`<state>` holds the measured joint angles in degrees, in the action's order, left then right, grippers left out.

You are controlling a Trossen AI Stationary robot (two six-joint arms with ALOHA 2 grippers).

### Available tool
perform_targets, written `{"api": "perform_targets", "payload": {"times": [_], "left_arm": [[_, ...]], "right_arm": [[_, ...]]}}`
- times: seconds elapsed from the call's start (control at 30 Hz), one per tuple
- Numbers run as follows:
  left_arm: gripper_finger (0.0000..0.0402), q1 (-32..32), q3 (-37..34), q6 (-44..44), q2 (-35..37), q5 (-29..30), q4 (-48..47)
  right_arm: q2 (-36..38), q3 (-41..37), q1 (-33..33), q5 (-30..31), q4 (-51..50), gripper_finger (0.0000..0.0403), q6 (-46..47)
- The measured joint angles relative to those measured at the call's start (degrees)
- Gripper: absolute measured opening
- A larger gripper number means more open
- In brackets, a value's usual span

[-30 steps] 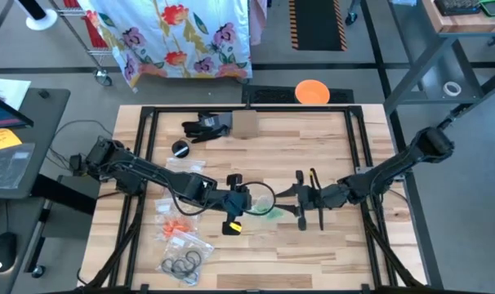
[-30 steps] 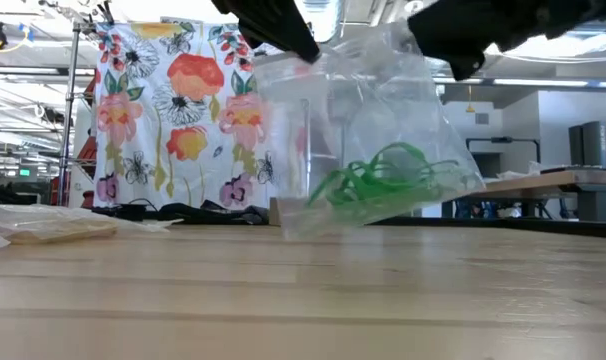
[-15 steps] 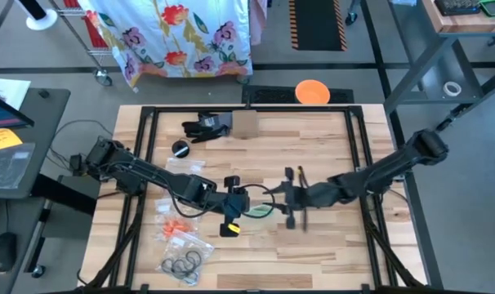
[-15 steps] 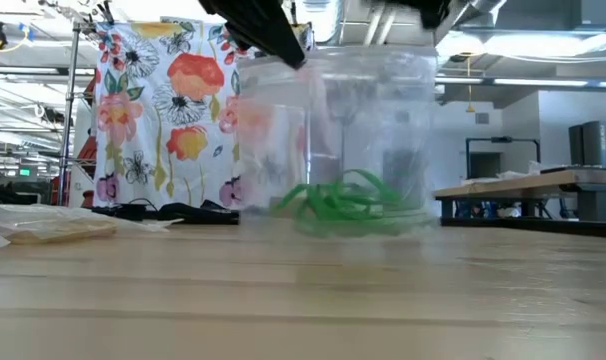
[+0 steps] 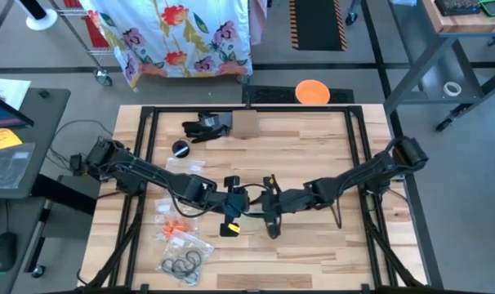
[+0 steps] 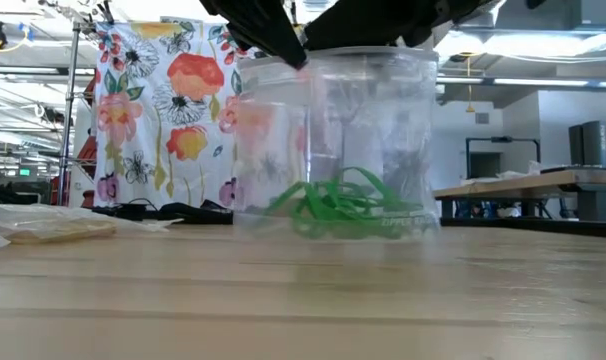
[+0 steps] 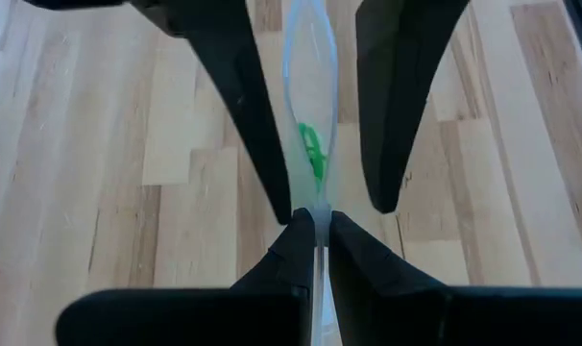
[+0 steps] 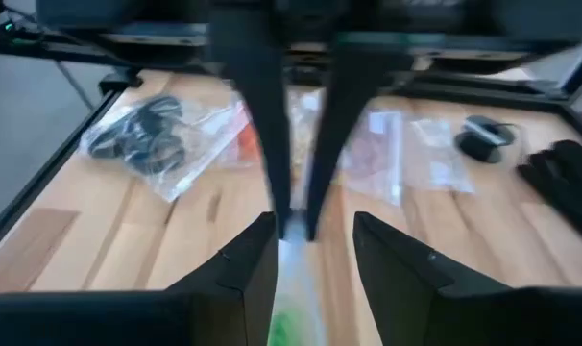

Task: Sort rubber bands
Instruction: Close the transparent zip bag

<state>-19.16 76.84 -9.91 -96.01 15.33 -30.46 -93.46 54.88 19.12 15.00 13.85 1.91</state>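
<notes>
At the centre of the high view, both arms meet over a clear zip bag (image 5: 256, 211) that holds the green rubber bands (image 6: 335, 203). The bag hangs upright from the left pincer, its bottom just above the wood in the low view, with the green loops pooled at the bottom. That pose looks deliberate: held by its top edge with the mouth up, the bag keeps the sorted greens inside and is ready to take more, or to be sealed.

The left pincer (image 7: 315, 229) is pinched fully shut on the bag's edge, the thin plastic squeezed flat between its 2 tips. It acts as the anchor.

The right pincer (image 8: 312, 252) faces it from the other side, fingers partly apart and straddling the same rim just beside the left tips. Whether its pads actually press the plastic I cannot tell; in the right wrist view the bag runs between the fingers with a gap showing on each side.

At the lower left of the high view lie other bags: one with orange bands (image 5: 179, 228) and one with black bands (image 5: 182, 263).
</notes>
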Motion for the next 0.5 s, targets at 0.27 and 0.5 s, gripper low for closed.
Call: {"api": "perform_targets", "payload": {"times": [0.27, 0.5], "left_arm": [[0.0009, 0.0, -0.02, -0.44, 0.02, -0.02, -0.68], [0.0009, 0.0, -0.02, -0.63, 0.02, 0.0, -0.65]], "right_arm": [[-1.5, 3.07, 0.08, 0.27, -9.01, 0.0134, 2.24], [-1.48, 3.14, -0.04, 3.17, -10.98, 0.0104, 2.58]]}}
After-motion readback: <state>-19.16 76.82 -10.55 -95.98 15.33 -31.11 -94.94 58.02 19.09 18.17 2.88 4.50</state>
